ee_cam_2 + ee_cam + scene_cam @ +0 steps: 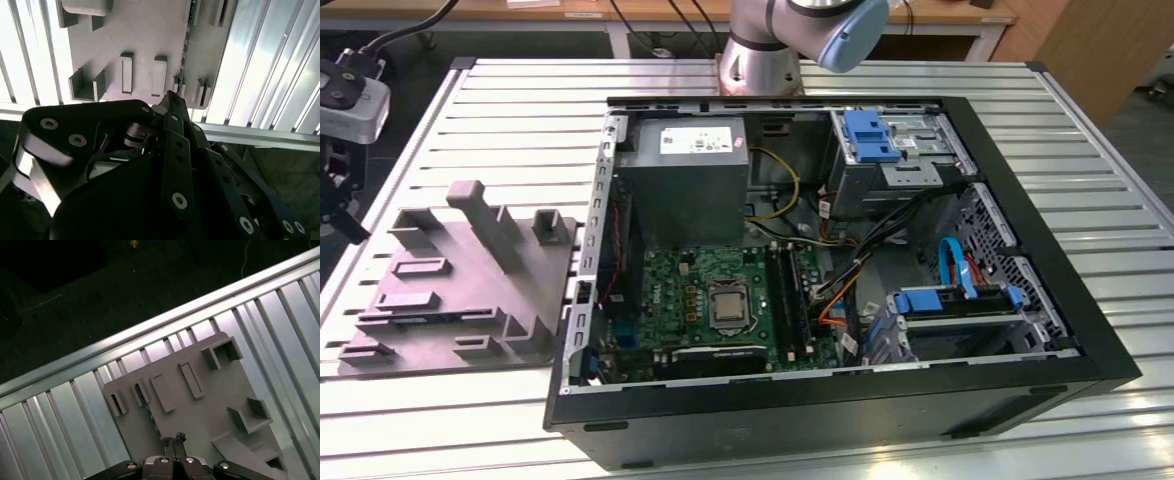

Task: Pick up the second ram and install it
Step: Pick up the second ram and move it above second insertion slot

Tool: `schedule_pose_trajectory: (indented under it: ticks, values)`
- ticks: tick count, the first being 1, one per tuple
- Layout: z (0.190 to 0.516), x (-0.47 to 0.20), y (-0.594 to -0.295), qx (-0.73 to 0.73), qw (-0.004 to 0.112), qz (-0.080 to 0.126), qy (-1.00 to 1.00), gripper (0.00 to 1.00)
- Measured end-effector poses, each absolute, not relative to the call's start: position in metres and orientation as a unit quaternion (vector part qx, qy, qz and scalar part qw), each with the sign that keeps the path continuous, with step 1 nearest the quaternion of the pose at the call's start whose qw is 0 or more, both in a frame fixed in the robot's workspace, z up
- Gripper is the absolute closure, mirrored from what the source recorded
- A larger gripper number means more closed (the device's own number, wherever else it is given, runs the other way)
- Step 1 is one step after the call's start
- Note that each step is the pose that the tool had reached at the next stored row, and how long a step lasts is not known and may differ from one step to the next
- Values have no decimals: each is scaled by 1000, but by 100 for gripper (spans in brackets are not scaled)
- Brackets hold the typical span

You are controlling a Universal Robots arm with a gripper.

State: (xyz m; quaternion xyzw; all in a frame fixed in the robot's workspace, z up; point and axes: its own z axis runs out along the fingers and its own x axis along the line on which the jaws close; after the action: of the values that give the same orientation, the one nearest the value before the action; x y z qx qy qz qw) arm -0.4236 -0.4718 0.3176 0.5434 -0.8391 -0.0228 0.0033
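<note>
Claw [173, 438] looks pinched shut over the fixture [200, 415], nine o'clock of the case [761, 405]; we'd risk jabbing the second ram [149, 412].

- Exterior view: bright, even light from above; the slatted metal table [494, 110] shines softly, and the computer case [854, 400] is shadowed inside.
- Second wrist view: the slats glare white, with the gripper [170, 96] almost black against them.
- First wrist view: the floor [75, 285] is dark, and the grey fixture [200, 410] casts short, soft shadows.

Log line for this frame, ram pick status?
gripper over grey fixture | second ram edge-on in fixture slot, not lifted | PC case open
</note>
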Motion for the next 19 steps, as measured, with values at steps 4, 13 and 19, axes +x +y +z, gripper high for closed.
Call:
schedule_pose_trajectory:
  ticks: [4,13,19]
  values:
    - [316,-424,-472,572,5,-22,-820,90]
    - [313,-424,-472,636,8,-20,-772,90]
    - [310,-424,-472,674,11,-19,-739,90]
